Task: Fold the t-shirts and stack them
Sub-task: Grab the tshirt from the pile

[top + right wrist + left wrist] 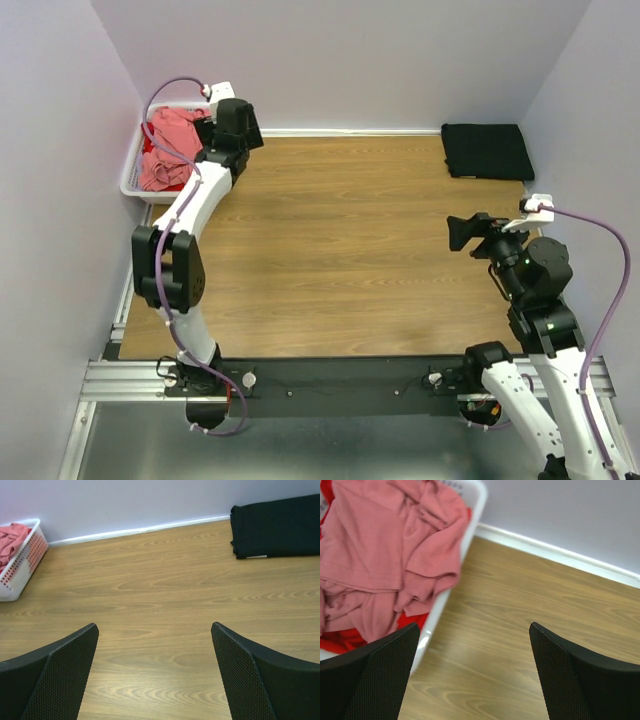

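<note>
A heap of pink t-shirts (170,148) with a red one beneath lies in a white basket (131,178) at the table's far left. In the left wrist view the pink shirts (380,550) fill the basket (451,592). My left gripper (232,122) hovers at the basket's right edge, open and empty (472,652). A folded black t-shirt (487,151) lies at the far right, and also shows in the right wrist view (277,525). My right gripper (462,232) is open and empty (155,652) above the table's right side.
The wooden table (350,250) is walled by lilac panels on three sides. A white baseboard (350,131) runs along the far edge. The arm bases sit on a metal rail (330,380) at the near edge.
</note>
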You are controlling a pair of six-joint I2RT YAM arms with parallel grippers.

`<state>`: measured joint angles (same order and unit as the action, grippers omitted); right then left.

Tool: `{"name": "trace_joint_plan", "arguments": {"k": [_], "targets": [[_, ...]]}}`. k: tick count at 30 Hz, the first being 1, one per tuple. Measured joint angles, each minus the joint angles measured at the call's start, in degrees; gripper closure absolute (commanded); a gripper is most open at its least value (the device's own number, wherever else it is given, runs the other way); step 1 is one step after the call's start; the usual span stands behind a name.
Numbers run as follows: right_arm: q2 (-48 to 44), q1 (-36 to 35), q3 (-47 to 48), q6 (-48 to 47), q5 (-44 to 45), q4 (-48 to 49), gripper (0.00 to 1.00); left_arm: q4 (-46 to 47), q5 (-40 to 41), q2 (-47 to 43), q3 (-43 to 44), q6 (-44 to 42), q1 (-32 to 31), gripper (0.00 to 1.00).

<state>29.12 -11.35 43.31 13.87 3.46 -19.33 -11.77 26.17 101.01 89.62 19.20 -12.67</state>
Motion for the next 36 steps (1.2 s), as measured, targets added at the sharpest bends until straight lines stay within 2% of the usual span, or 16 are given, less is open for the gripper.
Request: {"name": "trace_joint_plan", "arguments": {"k": [4,11,15,19,21,22,25,31,36], "targets": [[1.36,0.0,0.0,-0.28,-0.31,-0.02,0.0,-4.61,0.17,6.47,5.25,0.48,6.38,0.03],[4.61,-0.02,-0.11,-0.44,-0.76,0.04,0.0,-5.84,1.51,12.63,11.32,0.57,17.11,0.05],[6.49,0.0,-0.55,-0.42,-1.4,0.0,0.0,-5.9,1.66,18.58,16.31,-0.39,19.58,0.09],[8.46,-0.02,-0.74,-0.37,-2.43,-0.04,0.0,-6.36,1.11,24.63,20.39,-1.51,19.82,0.33],[9.44,-0.02,-0.74,-0.37,-3.48,-0.04,0.0,-6.38,0.37,26.47,20.92,-2.16,19.82,0.51],[9.75,-0.02,-0.74,-0.35,-3.98,-0.04,0.0,-6.29,-0.09,26.82,20.96,-2.4,19.82,0.68],[10.69,-0.02,-0.74,-0.15,-5.16,-0.07,0.0,-5.79,-1.36,26.99,20.94,-2.67,19.85,1.0],[11.58,-0.09,-0.74,0.74,-7.13,-0.11,0.0,-6.16,-3.69,25.88,20.96,-3.87,19.89,1.0],[10.54,-0.11,-0.74,1.09,-7.74,-0.15,0.0,-8.15,-6.01,18.86,20.94,-3.93,20.0,1.0]]}}
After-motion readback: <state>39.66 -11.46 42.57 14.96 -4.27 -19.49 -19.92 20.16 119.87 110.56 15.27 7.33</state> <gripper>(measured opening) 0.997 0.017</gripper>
